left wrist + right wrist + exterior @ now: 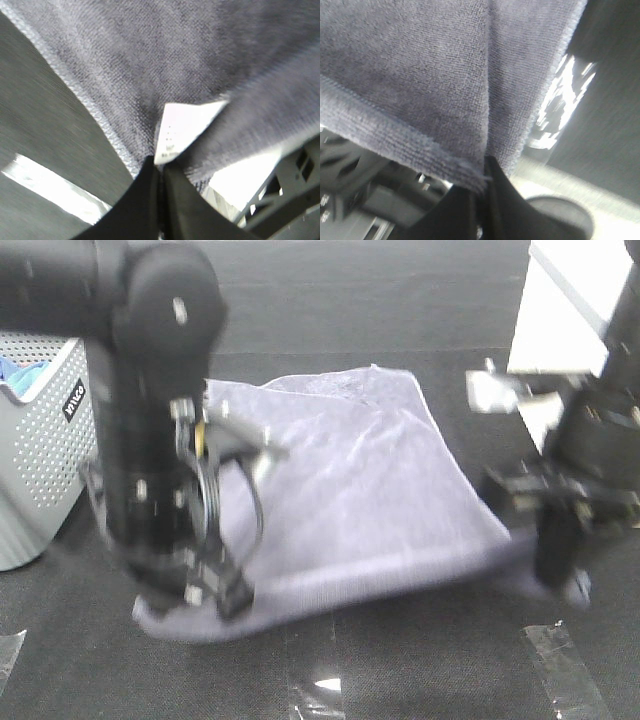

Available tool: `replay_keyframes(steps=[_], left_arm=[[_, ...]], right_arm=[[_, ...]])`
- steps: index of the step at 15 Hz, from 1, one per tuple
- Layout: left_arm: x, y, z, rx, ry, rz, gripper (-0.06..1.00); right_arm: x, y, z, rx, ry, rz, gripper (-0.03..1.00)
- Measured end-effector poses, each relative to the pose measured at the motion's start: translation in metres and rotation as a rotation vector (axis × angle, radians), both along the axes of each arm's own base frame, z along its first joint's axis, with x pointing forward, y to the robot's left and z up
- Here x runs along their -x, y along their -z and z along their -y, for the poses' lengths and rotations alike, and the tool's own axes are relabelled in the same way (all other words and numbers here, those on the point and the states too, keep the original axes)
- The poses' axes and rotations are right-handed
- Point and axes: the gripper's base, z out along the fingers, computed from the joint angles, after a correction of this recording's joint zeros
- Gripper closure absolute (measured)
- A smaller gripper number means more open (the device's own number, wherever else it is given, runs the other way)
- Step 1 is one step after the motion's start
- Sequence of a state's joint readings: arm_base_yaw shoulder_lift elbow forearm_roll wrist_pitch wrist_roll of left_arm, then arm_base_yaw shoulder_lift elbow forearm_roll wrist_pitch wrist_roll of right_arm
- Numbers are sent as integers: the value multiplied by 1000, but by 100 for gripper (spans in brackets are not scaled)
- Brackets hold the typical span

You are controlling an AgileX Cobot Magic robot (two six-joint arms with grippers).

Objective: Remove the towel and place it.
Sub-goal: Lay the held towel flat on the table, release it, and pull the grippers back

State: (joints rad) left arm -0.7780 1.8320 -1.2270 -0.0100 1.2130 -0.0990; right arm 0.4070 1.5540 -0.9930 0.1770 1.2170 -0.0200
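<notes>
Both jaws clamped on the towel (360,500): left gripper (159,167) pinches the hem just beside the white tag (182,127), right gripper (481,172) pinches a hemmed corner. Towel stretches between the two jaws, low over the dark table (400,660). Likely soft, limp and light, sagging mid-span; the hem corners look like the best holds

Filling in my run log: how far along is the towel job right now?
Done: the towel is out of the basket and held up over the table. In hand: the left end effector and the right end effector each pinch a hemmed corner. Left: lay it down and release. Both are shut on it, so it is not yet placed.
</notes>
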Motion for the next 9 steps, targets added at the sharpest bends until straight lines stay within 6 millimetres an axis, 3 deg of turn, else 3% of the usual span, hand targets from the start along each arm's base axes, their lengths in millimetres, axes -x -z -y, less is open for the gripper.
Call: replay_keyframes(steps=[6, 9], left_arm=[[60, -1, 11, -3, 33, -58, 94], [88, 9, 16, -14, 63, -125, 94]], right_arm=[[43, 18, 12, -44, 20, -73, 97], [59, 24, 16, -57, 36, -106, 97]])
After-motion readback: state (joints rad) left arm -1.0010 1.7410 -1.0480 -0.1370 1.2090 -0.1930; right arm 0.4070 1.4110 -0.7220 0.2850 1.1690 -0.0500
